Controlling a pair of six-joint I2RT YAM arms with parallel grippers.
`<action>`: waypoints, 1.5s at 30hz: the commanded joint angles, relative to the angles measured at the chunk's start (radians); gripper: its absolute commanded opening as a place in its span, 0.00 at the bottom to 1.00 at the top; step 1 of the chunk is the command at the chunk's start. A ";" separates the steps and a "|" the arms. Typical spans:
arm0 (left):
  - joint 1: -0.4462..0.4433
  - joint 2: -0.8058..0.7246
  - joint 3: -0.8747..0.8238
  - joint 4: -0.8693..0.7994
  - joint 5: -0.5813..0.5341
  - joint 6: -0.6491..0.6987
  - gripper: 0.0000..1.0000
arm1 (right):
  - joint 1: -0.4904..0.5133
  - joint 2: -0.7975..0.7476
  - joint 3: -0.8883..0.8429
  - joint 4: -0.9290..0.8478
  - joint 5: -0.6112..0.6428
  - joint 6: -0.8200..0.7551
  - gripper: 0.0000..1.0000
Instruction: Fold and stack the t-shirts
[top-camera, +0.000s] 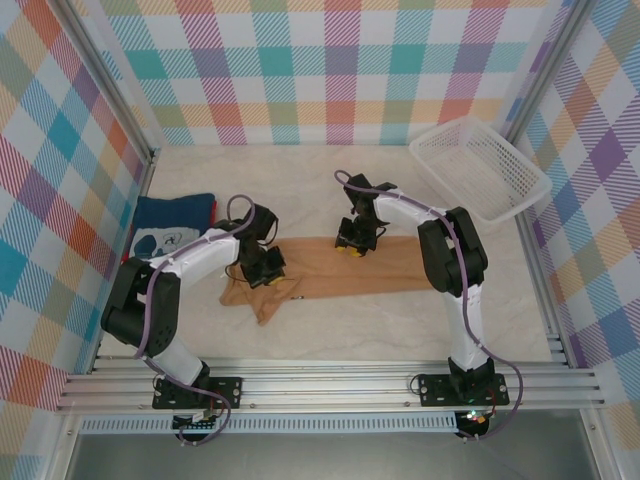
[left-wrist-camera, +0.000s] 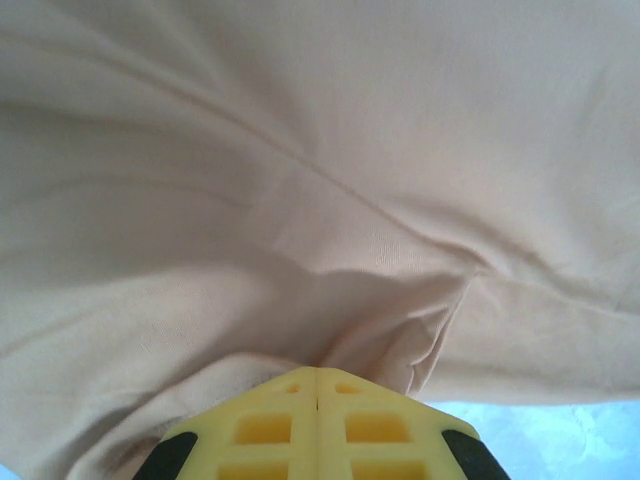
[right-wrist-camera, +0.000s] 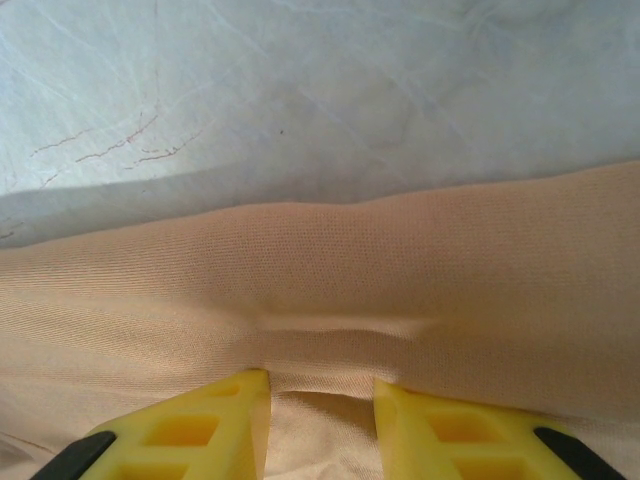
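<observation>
The tan-orange t-shirt (top-camera: 340, 275) lies on the table (top-camera: 400, 335) as a long, narrow strip running left to right, its left end bunched into a rumpled point. The left gripper (top-camera: 262, 270) sits on that left end; in its wrist view the yellow fingers (left-wrist-camera: 270, 425) are pressed together, with the cloth drawn into creases that meet at their tips, so it pinches the shirt. The right gripper (top-camera: 350, 243) rests on the strip's far edge, near its middle; its fingers (right-wrist-camera: 215, 430) stand parted, with the cloth running under the tips and filling the gap between them, and a small pleat just beyond. The navy blue t-shirt (top-camera: 172, 222) lies folded just left of the strip's left end, white print up. The white mesh basket (top-camera: 510, 150) stands well apart from the strip, beyond its right end.
</observation>
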 joint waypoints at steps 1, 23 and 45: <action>-0.048 -0.030 -0.004 -0.069 0.047 -0.008 0.00 | 0.000 0.024 0.011 -0.051 0.011 0.007 0.33; -0.227 0.088 0.110 -0.093 0.129 -0.010 0.41 | 0.001 0.013 0.032 -0.072 0.033 -0.016 0.34; -0.082 -0.422 -0.450 0.020 -0.024 -0.346 0.45 | 0.319 -0.070 -0.039 0.135 -0.260 -0.123 0.22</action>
